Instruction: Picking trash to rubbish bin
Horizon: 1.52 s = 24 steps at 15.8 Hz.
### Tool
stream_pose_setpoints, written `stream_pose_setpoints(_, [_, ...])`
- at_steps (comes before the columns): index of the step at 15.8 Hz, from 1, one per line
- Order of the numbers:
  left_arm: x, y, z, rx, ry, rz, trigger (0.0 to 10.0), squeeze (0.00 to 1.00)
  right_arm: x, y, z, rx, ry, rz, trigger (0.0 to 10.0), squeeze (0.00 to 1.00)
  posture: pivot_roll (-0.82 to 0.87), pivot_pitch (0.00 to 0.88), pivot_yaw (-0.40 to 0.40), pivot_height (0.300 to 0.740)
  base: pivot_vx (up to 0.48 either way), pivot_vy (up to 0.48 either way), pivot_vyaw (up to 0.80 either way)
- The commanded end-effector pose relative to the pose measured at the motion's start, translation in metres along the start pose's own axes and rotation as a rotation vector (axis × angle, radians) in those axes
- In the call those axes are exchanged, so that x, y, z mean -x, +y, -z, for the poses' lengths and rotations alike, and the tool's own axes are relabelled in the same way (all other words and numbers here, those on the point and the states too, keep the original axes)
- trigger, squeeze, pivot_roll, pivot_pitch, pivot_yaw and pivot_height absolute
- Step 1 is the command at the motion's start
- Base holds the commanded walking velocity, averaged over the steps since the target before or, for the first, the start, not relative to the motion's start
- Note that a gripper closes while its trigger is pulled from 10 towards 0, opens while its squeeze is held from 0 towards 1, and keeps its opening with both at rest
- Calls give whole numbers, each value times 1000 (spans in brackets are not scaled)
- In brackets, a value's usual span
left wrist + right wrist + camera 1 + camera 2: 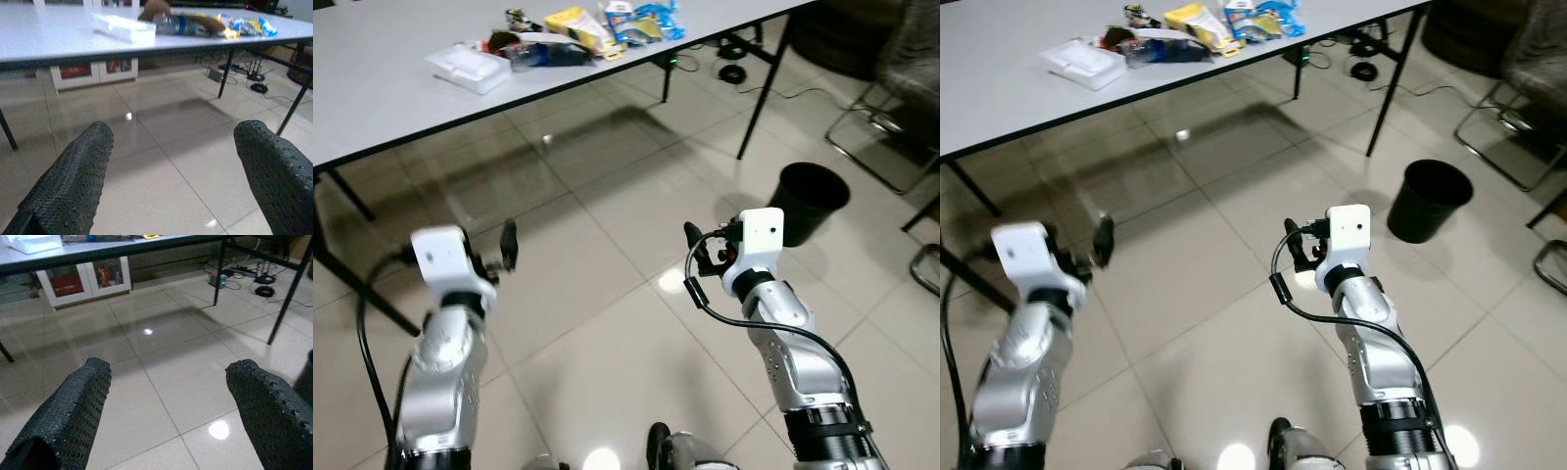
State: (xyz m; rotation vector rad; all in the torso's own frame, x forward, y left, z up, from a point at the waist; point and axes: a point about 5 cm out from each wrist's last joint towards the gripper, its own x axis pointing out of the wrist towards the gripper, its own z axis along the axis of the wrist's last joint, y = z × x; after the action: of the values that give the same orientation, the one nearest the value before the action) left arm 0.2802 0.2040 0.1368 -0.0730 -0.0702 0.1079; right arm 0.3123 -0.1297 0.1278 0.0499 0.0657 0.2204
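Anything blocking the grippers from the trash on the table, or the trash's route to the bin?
Nothing visible. Bare floor lies between both open grippers, left and right, and the table holding the trash. The bin stands on open floor, right of the right arm.

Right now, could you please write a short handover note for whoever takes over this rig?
Left gripper: fingers open, empty, raised over the floor tiles.
Right gripper: fingers open, empty, also over the floor.
Trash pile (snack wrappers, bottle, white tray) lies on the grey table ahead.
Black rubbish bin stands on the floor to the robot's right.
Done: nothing binned as far as can be seen.
Left: approach the table, pick, bin.
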Motion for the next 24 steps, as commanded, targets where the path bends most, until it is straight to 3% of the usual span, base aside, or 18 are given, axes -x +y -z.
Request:
stream_pose_setpoints(1, [-3, -2, -9, 6, -21, 4, 10000, 0, 1, 0, -1, 2, -17, -1, 10000, 0, -41, 154, 2, 740, 356, 0, 0])
stream_pose_setpoints(24, [-5, 7, -14, 0, 23, -23, 10000, 0, 2, 6, -1, 36, -39, -51, 10000, 0, -31, 154, 12, 740, 411, 0, 0])
